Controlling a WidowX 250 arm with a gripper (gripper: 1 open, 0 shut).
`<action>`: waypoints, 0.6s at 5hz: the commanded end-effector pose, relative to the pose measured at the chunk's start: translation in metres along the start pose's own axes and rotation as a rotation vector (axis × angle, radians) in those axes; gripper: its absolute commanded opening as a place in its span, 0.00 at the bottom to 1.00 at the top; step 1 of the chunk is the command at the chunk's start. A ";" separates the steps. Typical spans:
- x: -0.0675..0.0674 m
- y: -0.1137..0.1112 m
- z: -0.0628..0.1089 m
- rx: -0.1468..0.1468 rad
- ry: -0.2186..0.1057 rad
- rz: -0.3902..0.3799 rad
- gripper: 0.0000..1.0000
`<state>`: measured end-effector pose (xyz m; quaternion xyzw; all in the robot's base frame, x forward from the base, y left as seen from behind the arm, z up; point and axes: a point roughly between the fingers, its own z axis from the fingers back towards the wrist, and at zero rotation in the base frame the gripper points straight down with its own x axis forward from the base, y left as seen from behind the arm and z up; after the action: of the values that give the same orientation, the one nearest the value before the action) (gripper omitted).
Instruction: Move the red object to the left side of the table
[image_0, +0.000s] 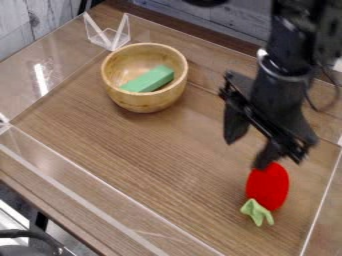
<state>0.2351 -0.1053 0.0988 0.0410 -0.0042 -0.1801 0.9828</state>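
Observation:
The red object (267, 184) lies on the table (147, 150) near its front right corner, its light green stub (257, 209) pointing toward the front edge. My gripper (261, 145) hangs just above and behind it, pointing down. Its dark fingers (235, 122) are spread apart and nothing is between them. The lower finger's tip overlaps the top of the red object in this view, and I cannot tell whether they touch.
A wooden bowl (123, 96) holding a green block (147, 79) stands at the back left. Low clear acrylic walls (60, 190) edge the table, and the right wall runs close beside the red object. Bare wood-grain surface stretches across the middle and left.

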 end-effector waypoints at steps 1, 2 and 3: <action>0.011 -0.009 -0.004 -0.011 -0.035 -0.023 1.00; 0.012 -0.006 -0.032 -0.023 -0.019 -0.009 1.00; 0.014 0.000 -0.053 -0.029 -0.008 0.008 0.00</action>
<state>0.2448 -0.1066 0.0390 0.0304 0.0071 -0.1804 0.9831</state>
